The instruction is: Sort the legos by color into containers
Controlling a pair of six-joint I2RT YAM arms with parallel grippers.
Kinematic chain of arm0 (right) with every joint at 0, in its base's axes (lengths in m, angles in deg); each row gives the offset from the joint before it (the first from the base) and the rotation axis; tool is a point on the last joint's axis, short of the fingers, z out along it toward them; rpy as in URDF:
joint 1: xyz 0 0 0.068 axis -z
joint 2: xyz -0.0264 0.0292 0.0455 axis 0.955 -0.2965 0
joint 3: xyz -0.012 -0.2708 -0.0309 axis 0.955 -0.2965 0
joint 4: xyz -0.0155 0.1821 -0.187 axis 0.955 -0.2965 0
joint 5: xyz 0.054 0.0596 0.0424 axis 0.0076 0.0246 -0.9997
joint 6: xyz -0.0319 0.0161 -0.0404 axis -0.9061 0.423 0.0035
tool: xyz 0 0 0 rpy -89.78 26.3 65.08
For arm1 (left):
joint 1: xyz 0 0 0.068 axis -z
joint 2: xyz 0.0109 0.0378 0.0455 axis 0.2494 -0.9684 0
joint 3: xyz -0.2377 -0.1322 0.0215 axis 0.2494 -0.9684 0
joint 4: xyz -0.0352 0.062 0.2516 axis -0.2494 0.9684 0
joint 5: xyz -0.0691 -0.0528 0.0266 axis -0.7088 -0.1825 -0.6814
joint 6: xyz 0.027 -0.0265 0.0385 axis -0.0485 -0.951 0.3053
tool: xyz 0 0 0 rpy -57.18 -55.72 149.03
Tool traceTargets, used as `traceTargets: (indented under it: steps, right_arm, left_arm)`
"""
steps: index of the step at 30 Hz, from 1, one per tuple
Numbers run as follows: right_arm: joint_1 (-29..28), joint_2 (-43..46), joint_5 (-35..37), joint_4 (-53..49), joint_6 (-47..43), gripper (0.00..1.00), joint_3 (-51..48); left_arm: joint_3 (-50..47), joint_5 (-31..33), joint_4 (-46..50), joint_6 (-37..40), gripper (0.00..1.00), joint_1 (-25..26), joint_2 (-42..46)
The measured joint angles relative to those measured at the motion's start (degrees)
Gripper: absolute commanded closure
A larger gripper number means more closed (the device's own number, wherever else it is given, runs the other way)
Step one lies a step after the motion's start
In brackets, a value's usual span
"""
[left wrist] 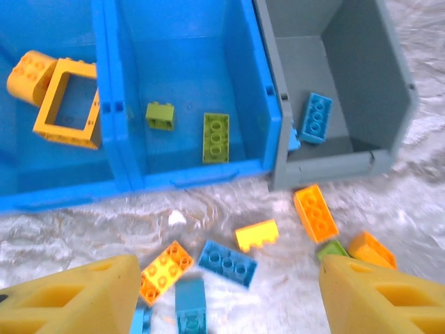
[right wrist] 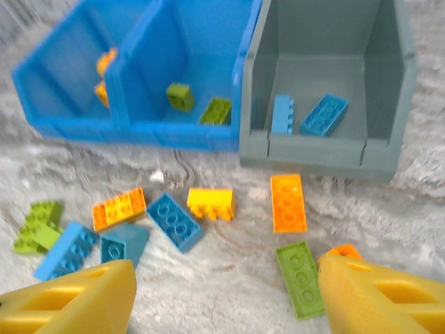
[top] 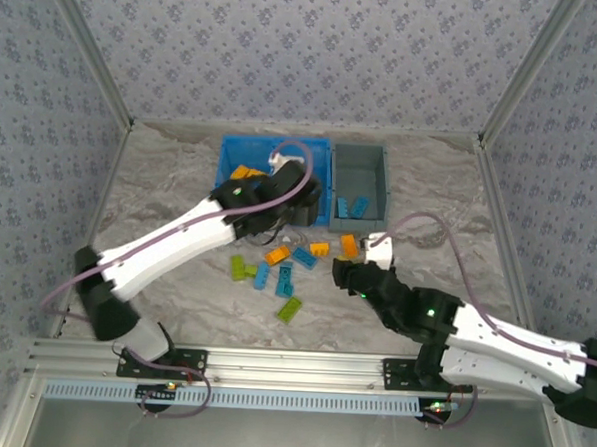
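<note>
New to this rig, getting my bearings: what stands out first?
A bright blue two-compartment plastic bin and a smaller grey plastic bin stand side by side at the far middle of the marbled table. In front of them lie scattered orange, lime green and light blue plastic bricks.

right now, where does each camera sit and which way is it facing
top external: above and behind the arm bases, looking down on the table; left arm reaches to the blue bin, right arm sits by the loose legos.
left wrist: on the left arm, facing the bins across the loose legos; open left gripper at bottom.
right wrist: on the right arm, facing both bins; open right gripper at bottom.
shared: both wrist views catch the grey bin and the orange brick before it.
</note>
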Motion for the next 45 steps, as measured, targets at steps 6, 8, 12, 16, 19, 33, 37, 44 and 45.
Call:
traceTargets:
  steps: [6,8,12,16,19,33,37,44,45]
  right_arm:
    - [6.05,-15.41,-14.88,2.01,-3.69,0.28,2.27]
    - [9.84,-20.09,-20.44,3.48,-6.29,0.27,2.54]
    - [15.43,-27.65,-29.24,5.99,-12.07,0.25,2.6]
    - [18.03,-34.36,-35.28,6.67,-17.35,0.26,5.33]
    - [18.45,-40.44,-37.2,7.13,-20.74,0.26,9.66]
    - [18.86,-53.33,-34.95,2.43,-27.36,0.33,21.79]
    - [18.58,-55.08,-34.42,0.66,-28.22,0.37,24.28]
    - [18.01,-56.43,-33.59,0.66,-29.29,0.56,26.14]
    - [17.86,-56.43,-33.38,1.05,-29.42,0.58,26.14]
  left_arm:
    - [-21.73,-0.76,-5.22,-3.37,0.3,5.51,14.03]
    - [-28.94,-1.05,-6.6,-5.09,0.3,7.52,18.05]
    - [-39.93,-0.5,-8.11,-8.94,0.29,12.72,28.92]
    - [-46.69,1.81,-9.4,-12.98,0.28,16.92,40.85]
    - [-50.01,3.69,-9.33,-16.06,0.28,17.77,47.76]
    - [-52.19,7.69,-6.32,-20.87,0.28,17.86,55.04]
    - [-52.19,7.67,-6.45,-20.87,0.28,17.94,54.03]
    - [-52.61,7.63,-6.91,-20.98,0.28,17.94,53.44]
    - [-52.78,7.61,-6.97,-21.11,0.28,17.94,53.42]
